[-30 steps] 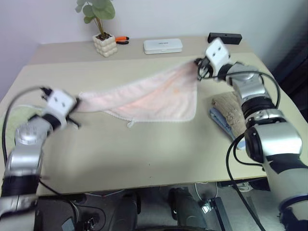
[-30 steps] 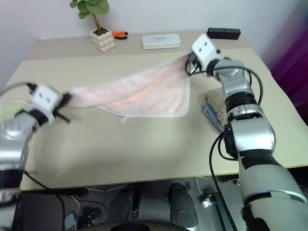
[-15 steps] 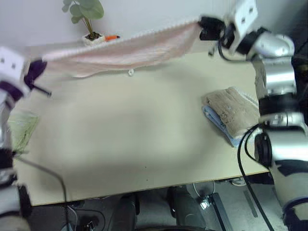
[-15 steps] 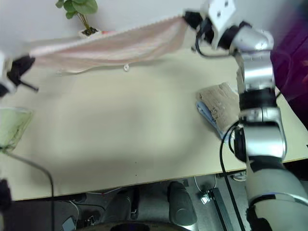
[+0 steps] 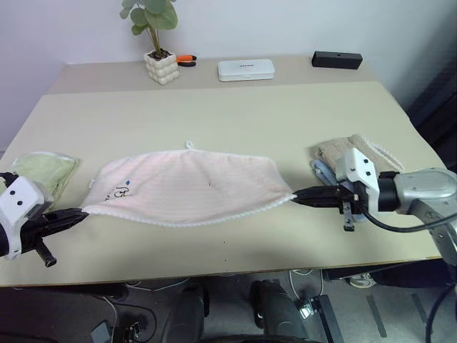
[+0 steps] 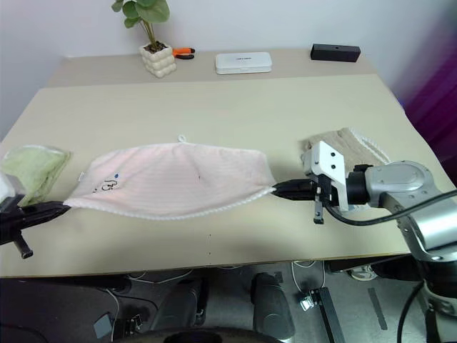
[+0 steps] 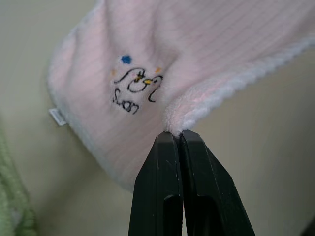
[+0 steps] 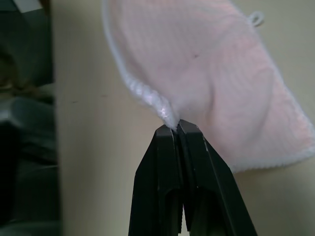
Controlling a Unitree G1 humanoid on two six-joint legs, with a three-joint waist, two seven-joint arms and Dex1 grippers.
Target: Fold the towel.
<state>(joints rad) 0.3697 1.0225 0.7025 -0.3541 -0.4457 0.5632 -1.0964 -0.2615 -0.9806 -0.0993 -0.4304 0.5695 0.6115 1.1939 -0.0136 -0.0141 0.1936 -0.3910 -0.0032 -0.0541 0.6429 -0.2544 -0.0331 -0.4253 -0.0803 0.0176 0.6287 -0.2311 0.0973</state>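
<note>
Jaws: left gripper [image 5: 80, 213] and right gripper [image 5: 297, 194] each clamped on an opposite near corner of the towel [image 5: 189, 187] | Location: towel spread on table [image 5: 235, 114], near edge stretched between grippers | Purpose: tension likely keeps cloth flat for folding.

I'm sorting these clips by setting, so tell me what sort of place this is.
Probably an office or lab bench set up for cloth folding, not a home laundry: a plain beige table against a bare wall, a potted plant, a white case, and loose cables on the floor.
</note>
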